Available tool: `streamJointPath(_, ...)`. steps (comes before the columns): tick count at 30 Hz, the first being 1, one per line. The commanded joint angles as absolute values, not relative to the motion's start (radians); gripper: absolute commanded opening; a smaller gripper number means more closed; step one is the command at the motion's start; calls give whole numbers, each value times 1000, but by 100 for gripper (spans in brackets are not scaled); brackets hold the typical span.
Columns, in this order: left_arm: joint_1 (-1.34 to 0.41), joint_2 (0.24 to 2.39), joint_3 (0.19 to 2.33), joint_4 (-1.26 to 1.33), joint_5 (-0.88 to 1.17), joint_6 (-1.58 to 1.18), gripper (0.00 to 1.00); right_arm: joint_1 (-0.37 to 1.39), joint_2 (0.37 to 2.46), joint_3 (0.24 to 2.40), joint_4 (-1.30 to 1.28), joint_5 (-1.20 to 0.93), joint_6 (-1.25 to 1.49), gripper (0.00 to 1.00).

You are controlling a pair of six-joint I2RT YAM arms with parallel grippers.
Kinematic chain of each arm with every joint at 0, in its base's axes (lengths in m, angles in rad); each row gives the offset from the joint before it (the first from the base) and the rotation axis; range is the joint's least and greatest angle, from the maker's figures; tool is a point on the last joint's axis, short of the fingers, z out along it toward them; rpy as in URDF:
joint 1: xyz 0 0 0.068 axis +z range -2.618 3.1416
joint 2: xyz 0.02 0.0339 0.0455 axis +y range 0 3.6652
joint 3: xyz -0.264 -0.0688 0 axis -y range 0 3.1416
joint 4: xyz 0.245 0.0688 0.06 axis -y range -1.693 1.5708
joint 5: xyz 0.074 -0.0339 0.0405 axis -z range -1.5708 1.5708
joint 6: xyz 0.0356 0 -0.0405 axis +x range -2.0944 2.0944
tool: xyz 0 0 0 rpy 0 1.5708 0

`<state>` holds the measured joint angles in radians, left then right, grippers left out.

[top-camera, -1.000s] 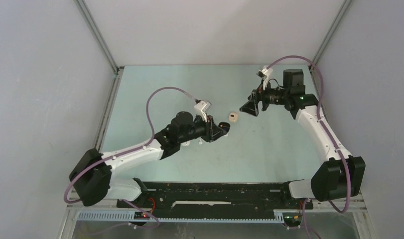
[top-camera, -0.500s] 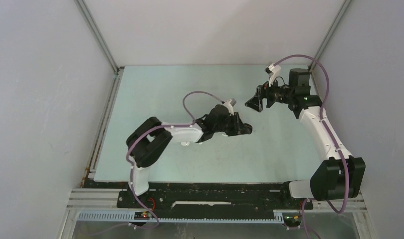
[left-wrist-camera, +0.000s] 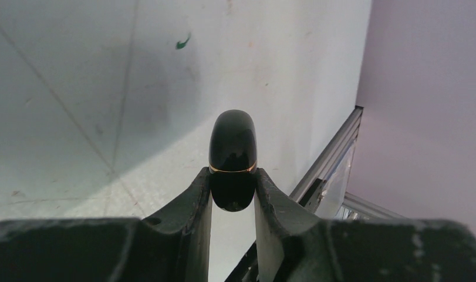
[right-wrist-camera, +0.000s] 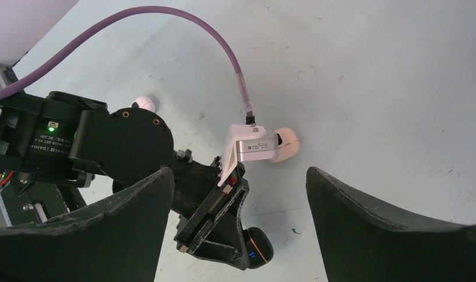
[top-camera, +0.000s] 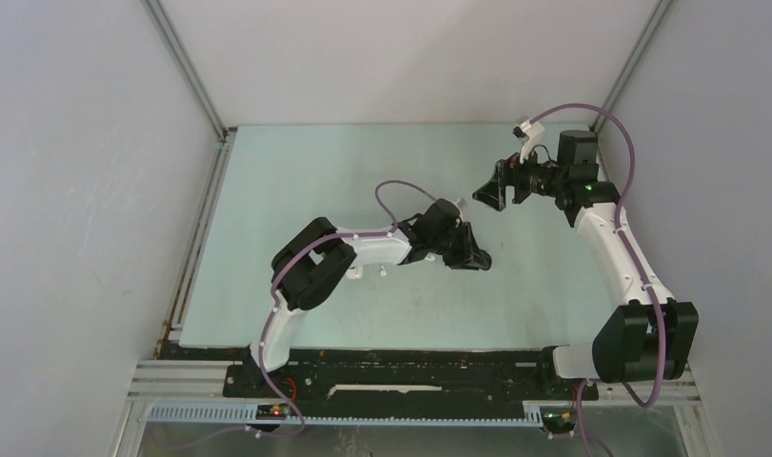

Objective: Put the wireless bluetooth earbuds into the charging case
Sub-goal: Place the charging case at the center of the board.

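My left gripper is shut on a glossy black charging case with a thin gold seam; its lid looks closed. In the right wrist view the same black case pokes out beyond the left fingers and shows a small blue light. In the top view the left gripper is right of the table's middle. My right gripper hangs above and behind it, wide open and empty. A tiny white piece, possibly an earbud, lies under the left arm.
A beige pebble-like case lies on the table, half hidden behind the left wrist camera. A white rounded case peeks out behind the left arm and shows in the top view. A metal frame rail edges the pale green table.
The left arm has swung right and forward across the table with the black case, and now covers the beige case in the top view. The right gripper drew back a little, still open.
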<state>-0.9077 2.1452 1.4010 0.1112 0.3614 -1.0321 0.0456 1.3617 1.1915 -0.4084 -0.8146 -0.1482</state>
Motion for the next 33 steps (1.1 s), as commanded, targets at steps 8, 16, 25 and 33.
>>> streamJointPath(8, -910, 2164, 1446, -56, 403, -1001, 31, 41, 1360, 1195, -376, -811, -146, 86)
streamJointPath(16, -909, 2125, 1456, -180, 367, -919, 43, 39, 1365, 1195, -379, -819, -147, 86)
streamJointPath(25, -901, 2025, 1463, -374, 248, -753, 50, 37, 1368, 1194, -380, -827, -147, 86)
streamJointPath(33, -891, 1749, 1353, -504, -49, -637, 52, 35, 1365, 1195, -384, -832, -150, 86)
